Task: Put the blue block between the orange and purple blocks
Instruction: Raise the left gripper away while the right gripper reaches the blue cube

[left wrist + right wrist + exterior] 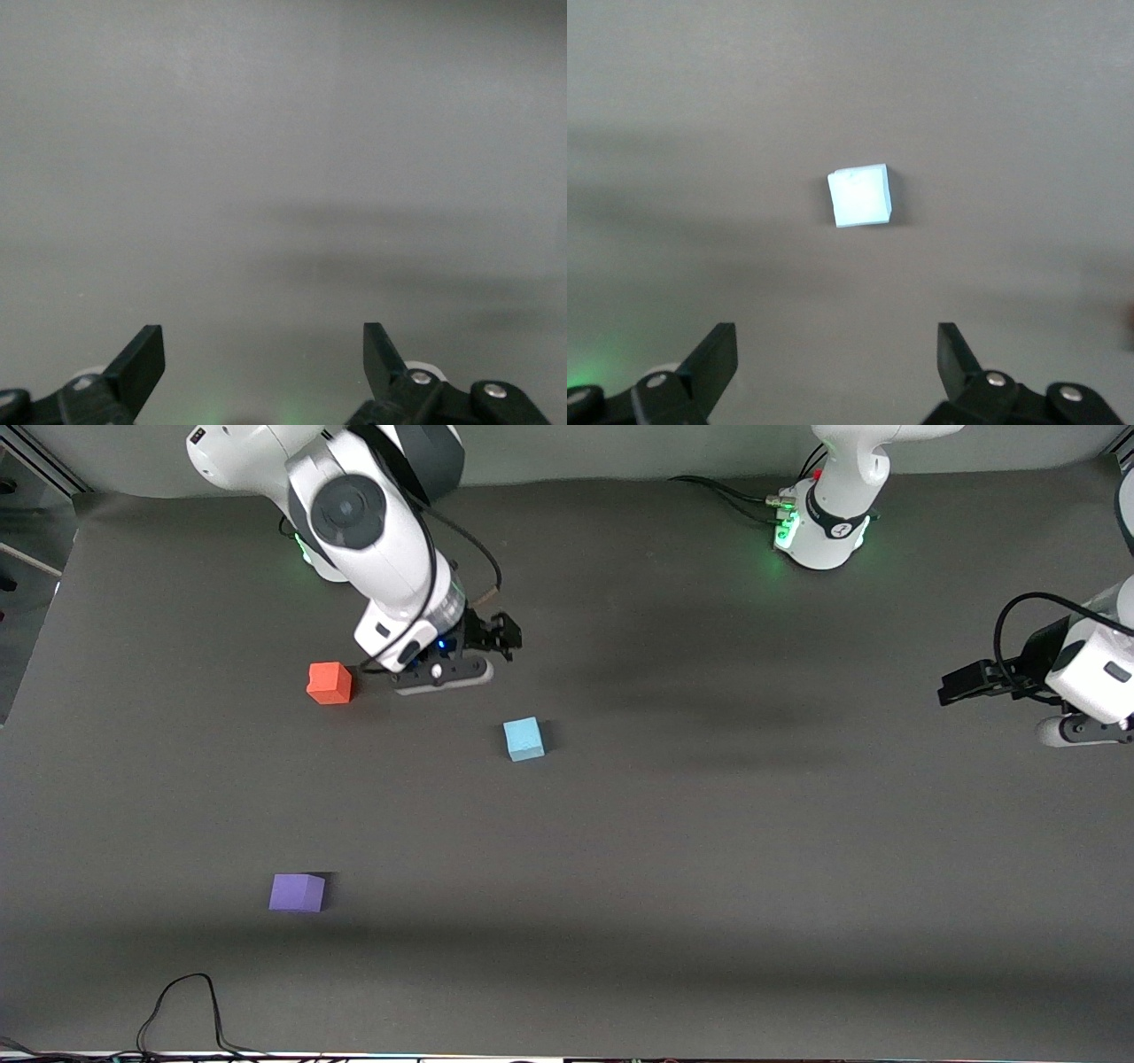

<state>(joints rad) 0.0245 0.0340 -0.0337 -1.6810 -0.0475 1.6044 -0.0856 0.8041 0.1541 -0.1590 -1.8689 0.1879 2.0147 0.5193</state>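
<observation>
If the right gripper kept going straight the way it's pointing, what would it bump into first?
Probably the blue block. It sits straight ahead of the open right gripper in the right wrist view, alone on the gray table, with nothing between them. Depth is hard to judge.

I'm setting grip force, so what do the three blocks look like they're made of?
The blue block, orange block and purple block all look like matte foam or soft plastic: flat colour, no glare, slightly soft edges. Wood can't be excluded.
</observation>
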